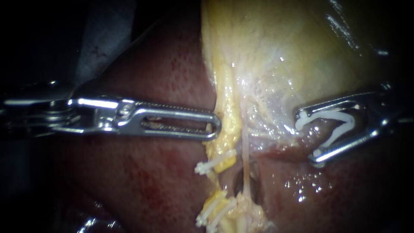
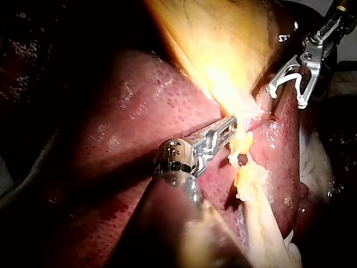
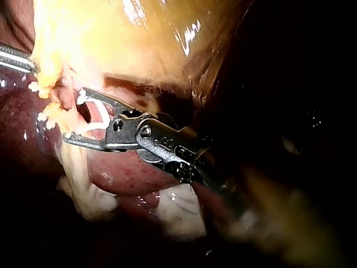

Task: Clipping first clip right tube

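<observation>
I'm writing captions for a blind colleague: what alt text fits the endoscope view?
My right instrument carries an open white clip just right of a thin pale tube, not yet around it. My left instrument grips a yellow strand bearing other clips, left of the tube, over the dark red liver.

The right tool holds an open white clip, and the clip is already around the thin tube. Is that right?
Not quite. The right tool does hold an open white clip, but the clip is beside the thin tube, not around it. The endoscope view shows tissue between the two.
</observation>
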Controlling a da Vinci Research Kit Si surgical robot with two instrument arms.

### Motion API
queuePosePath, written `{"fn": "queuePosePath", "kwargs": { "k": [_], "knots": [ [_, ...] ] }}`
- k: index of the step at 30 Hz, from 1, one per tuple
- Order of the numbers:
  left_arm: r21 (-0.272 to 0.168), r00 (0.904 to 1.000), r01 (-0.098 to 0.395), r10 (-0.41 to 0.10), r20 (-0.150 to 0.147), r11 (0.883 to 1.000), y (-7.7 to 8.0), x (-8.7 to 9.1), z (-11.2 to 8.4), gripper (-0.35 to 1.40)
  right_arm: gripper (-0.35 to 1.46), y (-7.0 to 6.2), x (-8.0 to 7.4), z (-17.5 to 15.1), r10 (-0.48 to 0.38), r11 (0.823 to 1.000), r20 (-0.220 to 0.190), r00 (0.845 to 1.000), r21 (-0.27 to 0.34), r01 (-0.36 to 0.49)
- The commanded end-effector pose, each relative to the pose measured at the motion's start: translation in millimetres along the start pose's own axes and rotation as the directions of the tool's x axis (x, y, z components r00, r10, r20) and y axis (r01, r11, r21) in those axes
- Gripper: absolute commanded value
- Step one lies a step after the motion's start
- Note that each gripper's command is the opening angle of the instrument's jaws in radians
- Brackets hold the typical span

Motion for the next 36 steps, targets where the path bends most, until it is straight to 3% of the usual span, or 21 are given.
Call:
{"fn": "queuePosePath", "kwargs": {
  "k": [1, 6, 18, 26, 36],
  "knots": [
    [0.000, 1.0000, 0.000, 0.000, 0.000, 1.000, 0.0, 0.0, 0.0, -0.35, 0.53, 0.0, 0.0, 0.0, 0.000, 1.000, 0.000, 1.000, 0.000, 0.000],
    [0.003, 1.0000, 0.002, -0.002, -0.001, 1.000, -0.1, -0.2, -0.4, -0.35, 0.53, -0.1, 0.0, 0.0, 0.000, 1.000, 0.000, 1.000, 0.000, 0.000],
    [0.000, 0.9998, 0.017, -0.017, 0.008, 1.000, -1.0, -2.3, -4.9, -0.35, 0.53, -0.2, -0.1, 0.5, -0.001, 1.000, 0.000, 1.000, -0.003, 0.001],
    [0.000, 0.9998, 0.017, -0.017, 0.008, 1.000, -1.3, -2.1, -5.3, -0.35, 0.53, -0.6, -1.0, 2.1, 0.010, 1.000, 0.000, 1.000, -0.008, -0.010],
    [0.001, 0.9998, 0.019, -0.019, 0.008, 1.000, -1.8, -2.2, -5.5, -0.35, 0.53, -0.9, -3.5, 7.0, 0.062, 0.998, 0.019, 0.998, 0.025, -0.062]
  ]
}}
